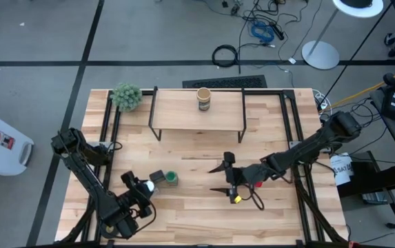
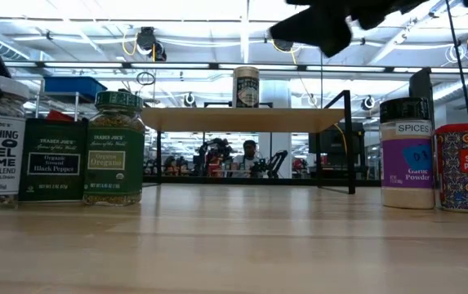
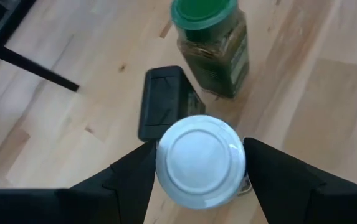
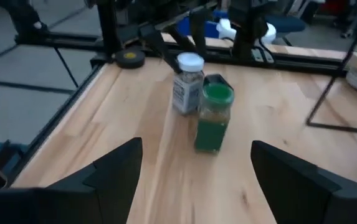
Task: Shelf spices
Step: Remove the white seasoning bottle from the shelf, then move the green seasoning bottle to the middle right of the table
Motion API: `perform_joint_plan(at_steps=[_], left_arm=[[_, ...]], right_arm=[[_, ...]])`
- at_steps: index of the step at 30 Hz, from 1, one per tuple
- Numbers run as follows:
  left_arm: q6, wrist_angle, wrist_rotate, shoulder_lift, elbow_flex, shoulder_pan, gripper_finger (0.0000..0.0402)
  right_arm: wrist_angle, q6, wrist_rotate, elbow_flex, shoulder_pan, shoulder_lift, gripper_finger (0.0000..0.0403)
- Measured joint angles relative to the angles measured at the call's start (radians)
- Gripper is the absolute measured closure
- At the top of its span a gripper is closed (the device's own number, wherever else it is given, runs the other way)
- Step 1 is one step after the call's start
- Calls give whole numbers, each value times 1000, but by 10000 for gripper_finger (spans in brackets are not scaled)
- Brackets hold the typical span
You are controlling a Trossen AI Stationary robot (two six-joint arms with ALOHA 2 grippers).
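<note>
The shelf (image 1: pixel 176 114) (image 2: pixel 201 119) stands at the table's far side with the tan cylinder (image 1: pixel 204 98) (image 2: pixel 247 86) upright on its board. A white-lidded jar (image 3: pixel 200 160) (image 4: pixel 187 81), a dark square tin (image 3: pixel 162 102) and a green-lidded jar (image 3: pixel 212 46) (image 4: pixel 214 118) stand together on the table near the left. My left gripper (image 1: pixel 144 187) is open, its fingers on either side of the white lid. My right gripper (image 1: pixel 219 178) (image 4: pixel 197 146) is open and hovers to the right of the green-lidded jar. A dark-lidded jar (image 2: pixel 405 155) and a red tin (image 2: pixel 466 167) show in the low view. My left gripper comes slanting down from the near left, with its fingers (image 3: pixel 138 168) close against opposite sides of the white lid (image 3: pixel 166 158). I cannot tell whether they touch it. The jar stands upright on the table.
A fuzzy green plant ball (image 1: pixel 126 96) sits at the far left corner, beside the shelf. A black tape roll (image 4: pixel 130 59) lies at the table's edge. Black frame rails (image 1: pixel 111 110) run along both sides. Bare wood (image 1: pixel 183 148) lies between the shelf and the jars.
</note>
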Motion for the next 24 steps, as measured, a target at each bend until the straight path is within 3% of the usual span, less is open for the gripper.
perform_joint_plan(at_steps=[5,14,24], left_arm=[[-25,-12,-5,0,0,0,155],[-17,-15,-22,0,1,3,153],[-16,-17,-25,0,1,3,85]], right_arm=[[117,-20,-60,14,-47,78,114],[25,-51,-81,147,-56,187,114],[-85,-20,-101,361,-113,336,111]])
